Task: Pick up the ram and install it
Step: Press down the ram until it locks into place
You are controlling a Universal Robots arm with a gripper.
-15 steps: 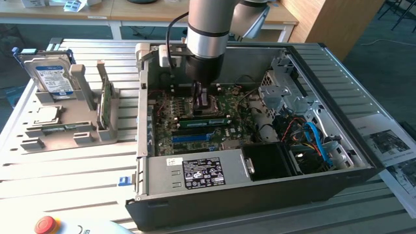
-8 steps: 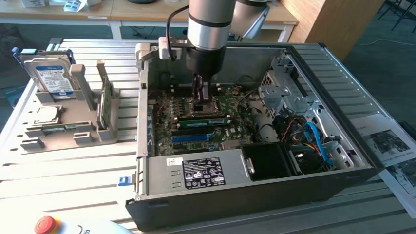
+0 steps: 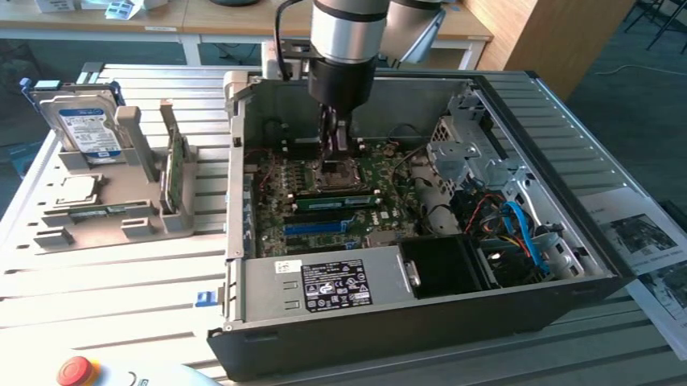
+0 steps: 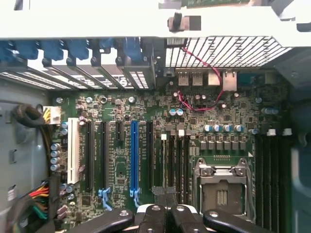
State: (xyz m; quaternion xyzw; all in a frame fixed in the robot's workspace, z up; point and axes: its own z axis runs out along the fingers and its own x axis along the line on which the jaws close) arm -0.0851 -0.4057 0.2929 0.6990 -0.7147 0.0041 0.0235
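Gripper [image 3: 338, 149]: I see it clenched, holding nothing, low above the motherboard [image 3: 333, 201].
Ram [image 3: 339, 200]: lies in its slot beside the CPU socket [image 4: 221, 187].

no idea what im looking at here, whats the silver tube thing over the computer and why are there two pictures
The silver and black tube is a robot arm. At its tip is a pincer, lowered into an open computer case that lies on its side on a slatted table.

The exterior view comes from a camera standing off the arm, looking down at the whole scene. The wrist view comes from a camera on the arm itself, looking straight at the green motherboard, with the pincer at the picture's edge. Its fingers are shut.

At the exterior view's left stands a grey holder with spare parts: a hard drive with a blue and white label, and a thin green ram stick standing upright, apart from the pincer.
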